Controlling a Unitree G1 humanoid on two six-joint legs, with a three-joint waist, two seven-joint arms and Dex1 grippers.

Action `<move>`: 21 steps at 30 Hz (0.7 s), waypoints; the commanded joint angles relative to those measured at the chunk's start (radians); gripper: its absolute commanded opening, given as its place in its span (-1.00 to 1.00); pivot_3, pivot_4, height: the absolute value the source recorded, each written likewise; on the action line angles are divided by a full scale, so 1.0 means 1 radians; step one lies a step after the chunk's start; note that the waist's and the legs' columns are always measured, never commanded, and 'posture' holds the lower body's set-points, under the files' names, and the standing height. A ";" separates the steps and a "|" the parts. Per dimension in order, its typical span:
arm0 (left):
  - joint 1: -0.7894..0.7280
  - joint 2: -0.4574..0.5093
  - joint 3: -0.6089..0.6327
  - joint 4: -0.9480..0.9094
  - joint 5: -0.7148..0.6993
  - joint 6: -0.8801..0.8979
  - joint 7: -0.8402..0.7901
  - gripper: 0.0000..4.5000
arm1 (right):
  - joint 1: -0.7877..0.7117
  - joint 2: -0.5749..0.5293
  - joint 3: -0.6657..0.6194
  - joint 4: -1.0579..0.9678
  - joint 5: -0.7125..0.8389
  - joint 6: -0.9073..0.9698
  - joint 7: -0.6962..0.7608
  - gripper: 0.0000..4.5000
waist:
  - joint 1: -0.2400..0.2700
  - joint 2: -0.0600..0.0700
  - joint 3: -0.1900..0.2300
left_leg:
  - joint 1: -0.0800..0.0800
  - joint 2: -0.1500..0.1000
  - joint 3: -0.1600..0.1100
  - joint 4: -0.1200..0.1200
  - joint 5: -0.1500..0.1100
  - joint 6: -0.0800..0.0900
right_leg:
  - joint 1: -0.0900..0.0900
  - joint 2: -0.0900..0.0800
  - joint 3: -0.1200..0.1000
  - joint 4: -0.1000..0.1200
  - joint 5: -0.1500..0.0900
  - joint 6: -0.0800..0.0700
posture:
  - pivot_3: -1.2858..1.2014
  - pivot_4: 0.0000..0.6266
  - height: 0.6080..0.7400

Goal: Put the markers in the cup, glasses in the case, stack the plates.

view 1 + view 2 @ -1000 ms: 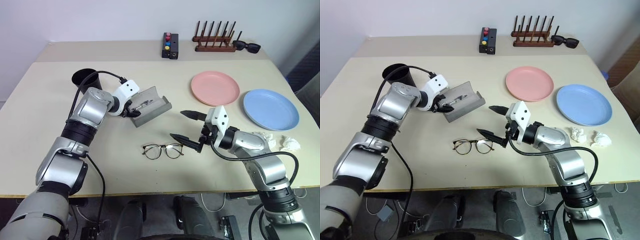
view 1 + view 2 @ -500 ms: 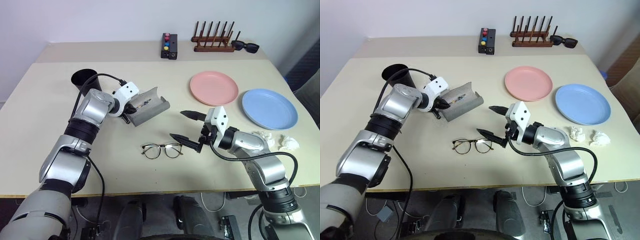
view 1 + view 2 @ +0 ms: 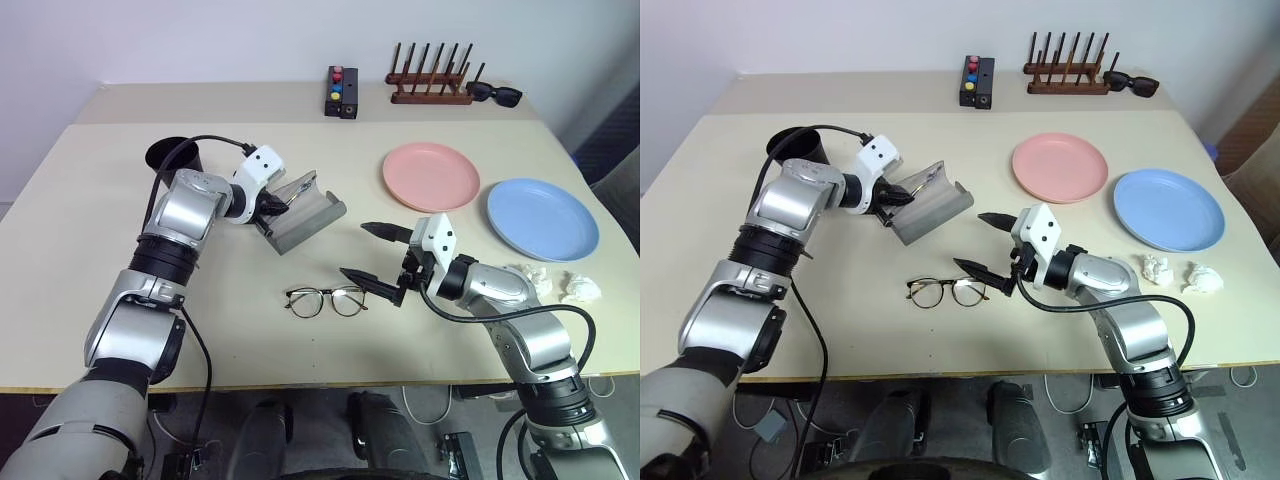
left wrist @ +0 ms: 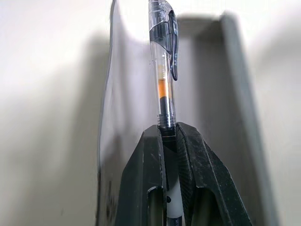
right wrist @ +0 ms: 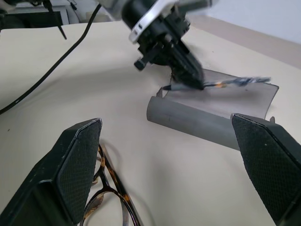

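I see the left gripper point(image 4: 169, 136) clamped on a pen point(image 4: 163, 70) over the open case point(image 3: 305, 212); right gripper point(image 3: 372, 254) spread wide beside the glasses point(image 3: 325, 300).

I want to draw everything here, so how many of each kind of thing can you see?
Plates: 2, the pink plate and the blue plate
Eyewear: 2, the glasses and the sunglasses
Case: 1, the case
Cup: 1, the cup
Pen: 1, the pen in the left gripper
Paper wads: 2, the paper wads
Button box: 1, the button box
Wooden rack: 1, the wooden rack
Total: 11
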 commanded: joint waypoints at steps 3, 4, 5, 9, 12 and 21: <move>-0.028 0.020 0.061 -0.096 -0.032 0.013 0.024 -0.99 | 0.001 -0.001 -0.004 -0.030 0.005 -0.011 0.000 1.00 | -0.003 0.000 0.000 | 0.000 0.000 0.000 0.000 0.000 0.000 | 0.000 0.000 0.000 0.000 0.000 0.000 | 0.03 -0.52 0.92; -0.034 0.015 0.083 -0.111 -0.047 0.006 0.034 -0.99 | 0.001 -0.001 -0.004 -0.030 0.005 -0.011 0.000 1.00 | -0.002 0.000 0.000 | 0.000 0.000 0.000 0.000 0.000 0.000 | 0.000 0.000 0.000 0.000 0.000 0.000 | 0.03 -0.52 0.92; -0.037 0.012 0.098 -0.121 -0.058 0.001 0.042 -0.99 | 0.001 -0.001 -0.003 -0.030 0.005 -0.011 0.000 1.00 | -0.001 0.000 0.000 | 0.000 0.000 0.000 0.000 0.000 0.000 | 0.000 0.000 0.000 0.000 0.000 0.000 | 0.03 -0.52 0.92; -0.050 0.019 0.211 -0.164 -0.100 -0.085 0.121 -0.99 | 0.006 -0.002 -0.005 -0.039 0.005 -0.010 -0.003 1.00 | -0.001 0.000 0.000 | 0.000 0.000 0.000 0.000 0.000 0.000 | 0.000 0.000 0.000 0.000 0.000 0.000 | 0.03 -0.52 0.92; -0.054 0.022 0.302 -0.174 -0.113 -0.195 0.218 -0.99 | 0.012 -0.004 -0.008 -0.047 0.007 -0.009 -0.006 1.00 | -0.001 0.000 0.000 | 0.000 0.000 0.000 0.000 0.000 0.000 | -0.001 0.000 0.000 0.000 0.000 0.000 | 0.03 -0.52 0.92; -0.021 0.025 0.427 -0.162 -0.043 -0.437 0.563 -0.99 | 0.002 -0.002 -0.003 -0.042 0.008 -0.014 -0.001 1.00 | 0.003 0.000 0.000 | 0.000 0.000 0.000 0.000 0.000 0.000 | -0.001 -0.001 0.000 0.000 0.000 0.000 | 0.03 -0.52 0.92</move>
